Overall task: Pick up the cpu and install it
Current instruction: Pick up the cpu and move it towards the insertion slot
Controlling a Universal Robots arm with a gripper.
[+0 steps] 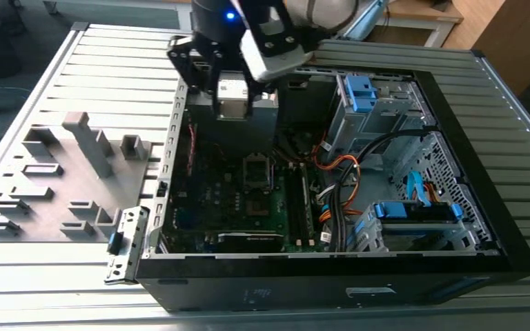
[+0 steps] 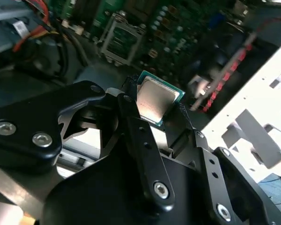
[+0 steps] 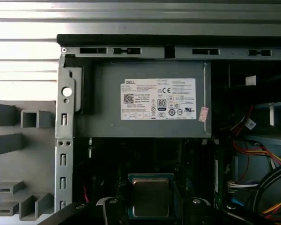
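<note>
The cpu (image 2: 154,99), a thin square chip with a silver-grey metal top and green edges, is held between the black fingers (image 2: 131,122) of my gripper (image 2: 155,107), which is shut on it. Seen in the first wrist view, the cpu (image 3: 150,197) hangs over the dark motherboard, just in front of the grey box with a white label. From outside, my gripper (image 1: 231,93) hovers over the back part of the open computer case (image 1: 486,207), above the board. The empty square socket (image 1: 257,169) lies on the motherboard below it, and the socket (image 2: 123,37) also appears beyond the chip.
A grey power supply (image 3: 145,101) sits at the case's back wall. Orange and black cables (image 1: 334,176) and blue drive brackets (image 1: 417,210) fill the case toward the exterior view's right. A grey fixture plate with raised blocks (image 1: 72,179) lies outside the case on the slatted table.
</note>
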